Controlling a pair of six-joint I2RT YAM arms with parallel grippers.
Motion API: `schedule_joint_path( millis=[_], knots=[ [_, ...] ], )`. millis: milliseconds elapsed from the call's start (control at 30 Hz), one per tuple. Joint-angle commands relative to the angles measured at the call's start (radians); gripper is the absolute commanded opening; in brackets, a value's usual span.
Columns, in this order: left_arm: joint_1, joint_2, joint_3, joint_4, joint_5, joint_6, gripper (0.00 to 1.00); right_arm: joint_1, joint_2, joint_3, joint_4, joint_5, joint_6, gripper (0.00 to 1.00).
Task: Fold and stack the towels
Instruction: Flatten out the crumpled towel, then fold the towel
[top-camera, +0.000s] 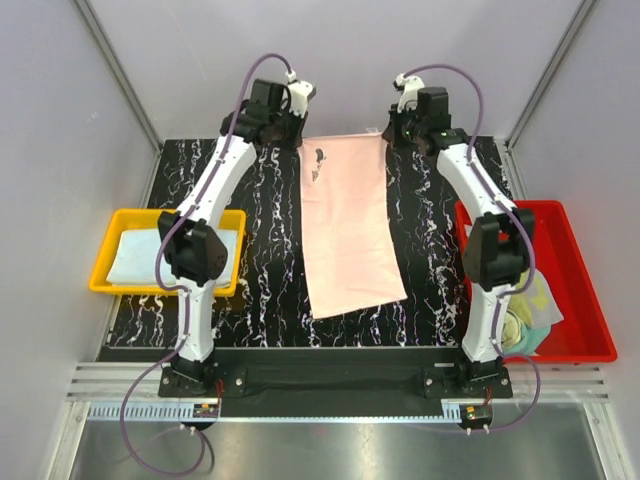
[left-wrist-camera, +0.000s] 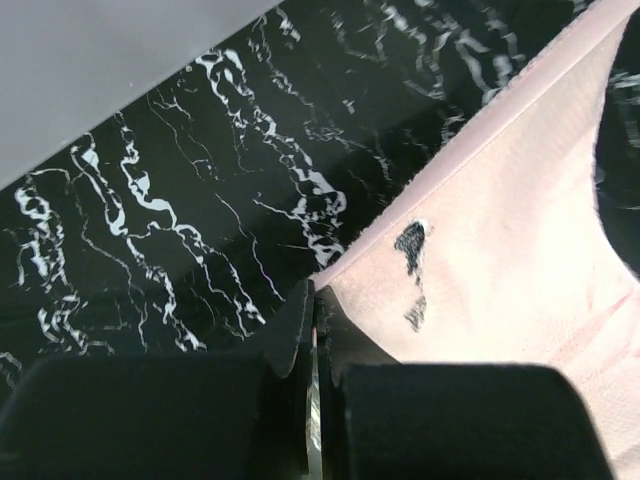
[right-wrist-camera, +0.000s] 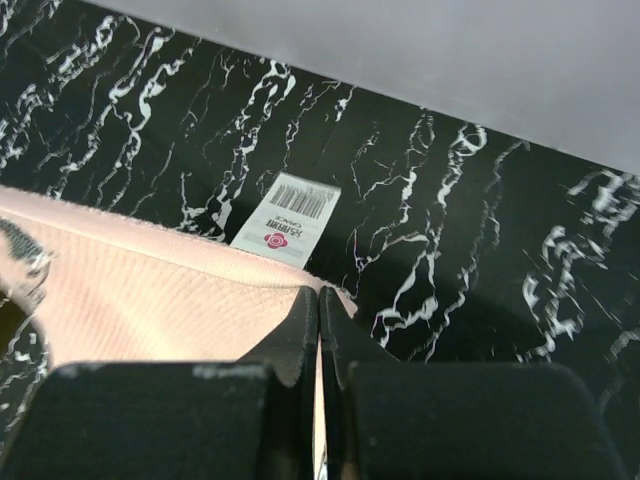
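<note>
Tag writing: a white sewn-in tag (right-wrist-camera: 287, 220) sticks out from the raised far edge of the pink towel (top-camera: 348, 225), near its far-right corner. It carries a barcode and a small pink round logo, with print beneath too small to read.
Towel mark: a dark printed patch (left-wrist-camera: 411, 245) near the far-left corner; its shape is not clear.
Towel place: held up by its far corners over the middle of the black marbled table (top-camera: 260, 270), long side running far to near, between the arms.
Left gripper (left-wrist-camera: 313, 300): fingers pressed together, pinching the towel's far-left corner.
Right gripper (right-wrist-camera: 319, 300): fingers pressed together on the far-right corner, beside the tag.
Yellow tray (top-camera: 105, 285): left of the table, holding a pale folded towel (top-camera: 135, 255), partly hidden by the left arm.
Red bin (top-camera: 585, 270): right of the table, with crumpled yellowish cloths (top-camera: 530, 320) at its near end, half covered by the right arm; their number cannot be told.
</note>
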Motion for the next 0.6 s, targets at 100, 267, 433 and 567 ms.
schedule_joint_path(
  millis=[100,267,433,567],
  knots=[
    [0.058,0.080,0.003,0.127,-0.039,0.116,0.00,-0.070,0.207,0.227,0.034,-0.184,-0.105,0.00],
    [0.055,0.108,-0.057,0.155,-0.020,0.137,0.00,-0.072,0.235,0.162,0.094,-0.239,-0.176,0.00],
    [0.030,0.033,-0.192,0.135,-0.006,0.180,0.00,-0.072,0.169,0.015,0.134,-0.165,-0.242,0.00],
    [-0.011,-0.035,-0.267,0.079,-0.040,0.197,0.00,-0.072,0.072,-0.111,0.123,-0.135,-0.336,0.00]
  ],
)
